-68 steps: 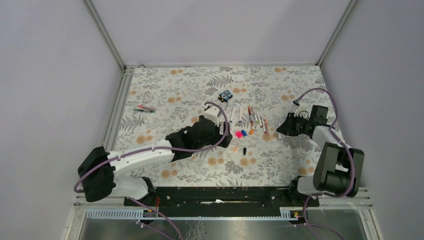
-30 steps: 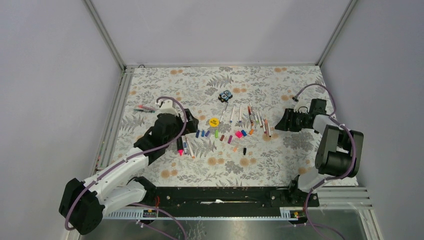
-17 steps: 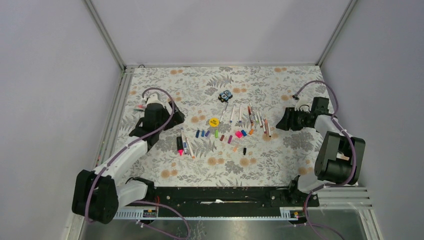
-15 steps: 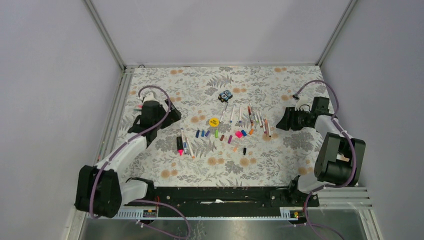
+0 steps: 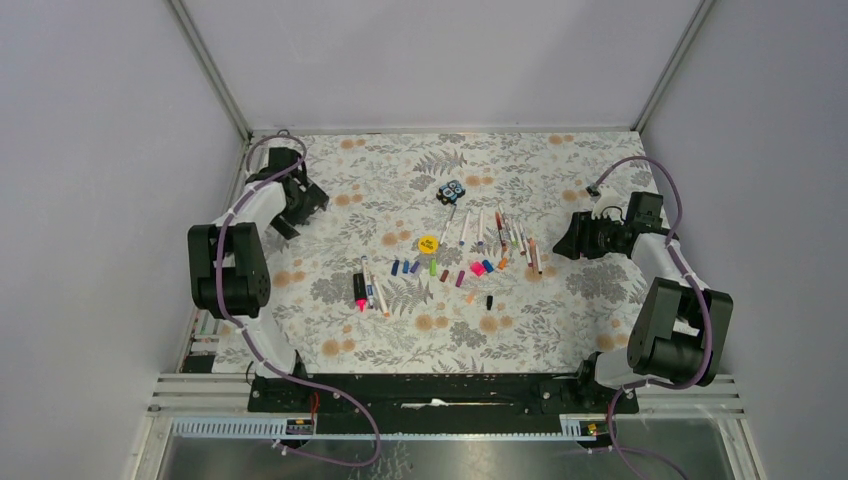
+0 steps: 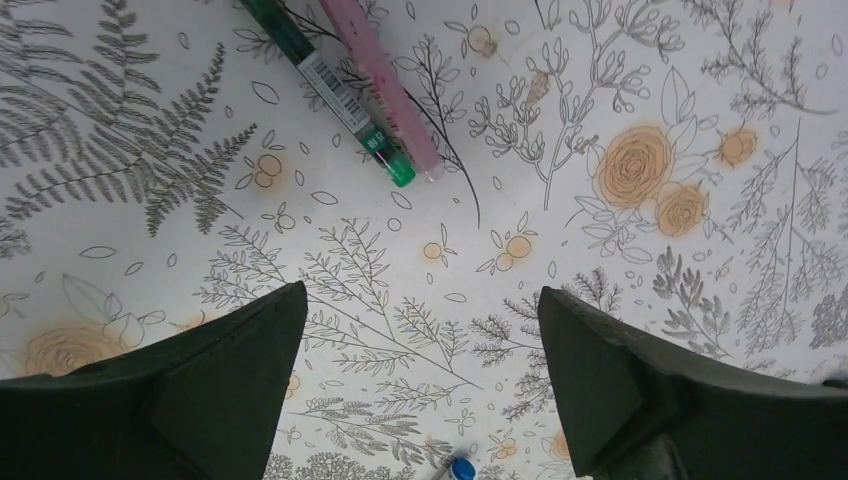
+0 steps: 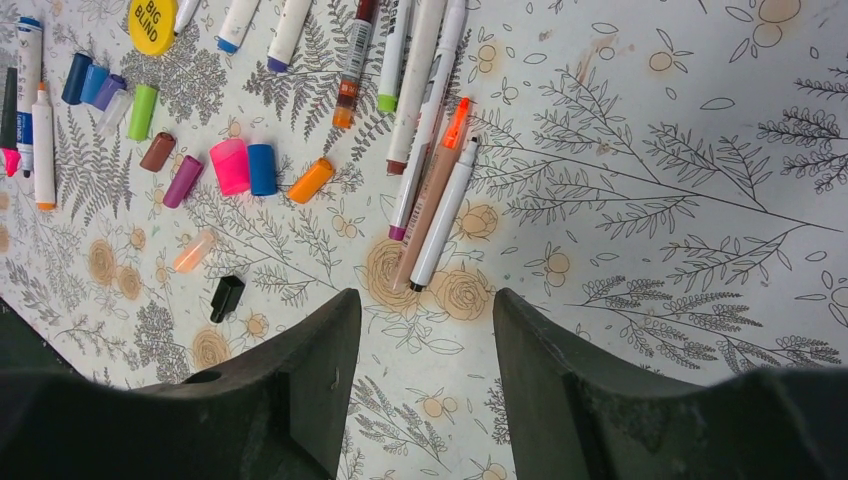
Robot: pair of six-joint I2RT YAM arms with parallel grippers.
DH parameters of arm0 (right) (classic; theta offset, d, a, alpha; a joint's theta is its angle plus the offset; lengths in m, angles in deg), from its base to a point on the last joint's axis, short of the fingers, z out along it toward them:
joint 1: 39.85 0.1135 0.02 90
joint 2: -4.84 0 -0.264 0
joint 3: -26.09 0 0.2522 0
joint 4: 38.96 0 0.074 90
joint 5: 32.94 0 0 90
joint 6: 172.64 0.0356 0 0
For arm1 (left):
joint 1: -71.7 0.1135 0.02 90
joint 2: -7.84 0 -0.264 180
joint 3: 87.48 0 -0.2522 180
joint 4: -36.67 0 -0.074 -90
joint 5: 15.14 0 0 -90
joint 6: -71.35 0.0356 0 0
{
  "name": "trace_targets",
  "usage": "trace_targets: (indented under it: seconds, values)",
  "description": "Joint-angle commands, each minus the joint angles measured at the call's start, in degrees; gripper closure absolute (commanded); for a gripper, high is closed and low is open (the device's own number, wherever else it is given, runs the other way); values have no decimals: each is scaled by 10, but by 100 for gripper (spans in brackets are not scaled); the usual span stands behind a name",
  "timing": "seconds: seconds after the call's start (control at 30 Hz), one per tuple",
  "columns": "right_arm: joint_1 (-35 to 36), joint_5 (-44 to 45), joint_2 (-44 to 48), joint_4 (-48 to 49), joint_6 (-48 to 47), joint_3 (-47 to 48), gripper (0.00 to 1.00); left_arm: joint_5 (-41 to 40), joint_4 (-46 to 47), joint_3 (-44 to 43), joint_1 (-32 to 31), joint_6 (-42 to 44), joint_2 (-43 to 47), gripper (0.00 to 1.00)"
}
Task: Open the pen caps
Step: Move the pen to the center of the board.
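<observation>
Pens of thin white plastic, likely light and slick, lie on the floral counter beside short coloured caps, best pinched mid-barrel; left gripper gapes empty, right gripper half-spread, holding nothing.

Loose coloured pen caps lie beside pens

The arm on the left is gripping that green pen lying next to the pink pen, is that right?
Not quite. The left gripper is open and holds nothing. The green pen lies loose beside the pink pen, ahead of the fingers, as the left wrist view shows.
</observation>
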State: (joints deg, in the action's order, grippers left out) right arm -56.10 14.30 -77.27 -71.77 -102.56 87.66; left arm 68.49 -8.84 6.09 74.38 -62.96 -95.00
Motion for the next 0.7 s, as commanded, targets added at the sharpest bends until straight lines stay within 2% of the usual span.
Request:
trace_targets:
  seconds: [0.0, 0.07, 0.13, 0.33, 0.67]
  values:
    - [-3, -23, 20, -11, -13, 19, 42, -59, -62, -69, 11, -15, -13, 9]
    - [-3, -24, 21, -11, -14, 18, 42, -46, -72, -97, 23, -13, -39, 24]
    - [-3, -25, 23, -11, -14, 18, 42, -37, -73, -118, 34, -13, -57, 33]
    - [-4, -25, 23, -12, -16, 17, 42, -32, -75, -161, 52, -11, -103, 40]
    - [-4, -25, 20, -13, -19, 16, 42, -28, -75, -210, 63, -7, -145, 44]
